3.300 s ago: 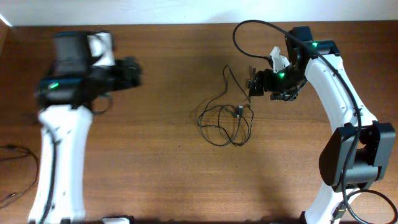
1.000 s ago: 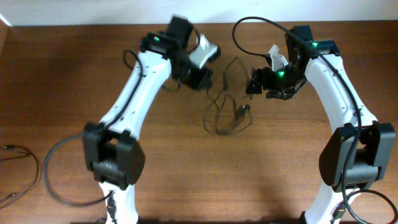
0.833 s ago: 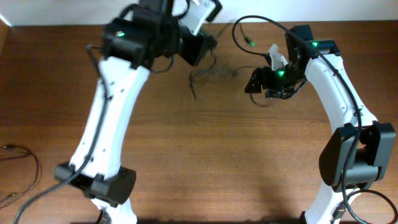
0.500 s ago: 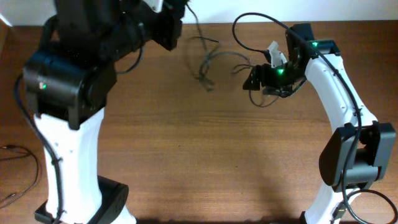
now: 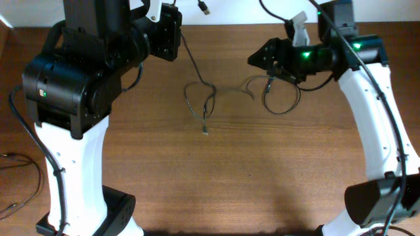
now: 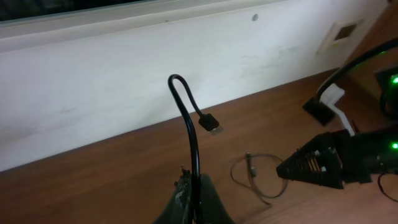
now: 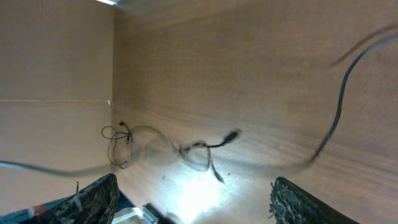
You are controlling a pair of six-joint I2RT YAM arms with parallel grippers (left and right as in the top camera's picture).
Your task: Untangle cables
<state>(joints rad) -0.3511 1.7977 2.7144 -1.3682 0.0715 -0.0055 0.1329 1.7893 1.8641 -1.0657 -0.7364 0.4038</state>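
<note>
several cables [image 5: 209, 99] hang knotted above the table [image 5: 262, 170]; my left gripper [image 6: 193, 200] pinches one strand, my right gripper [image 7: 198, 202] gapes empty. pulling higher could cinch the knot tight.

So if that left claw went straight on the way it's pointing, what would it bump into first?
Probably the white wall behind the table. The left claw is shut on a black cord, and nothing else seems to stand ahead; depth is hard to judge.
</note>
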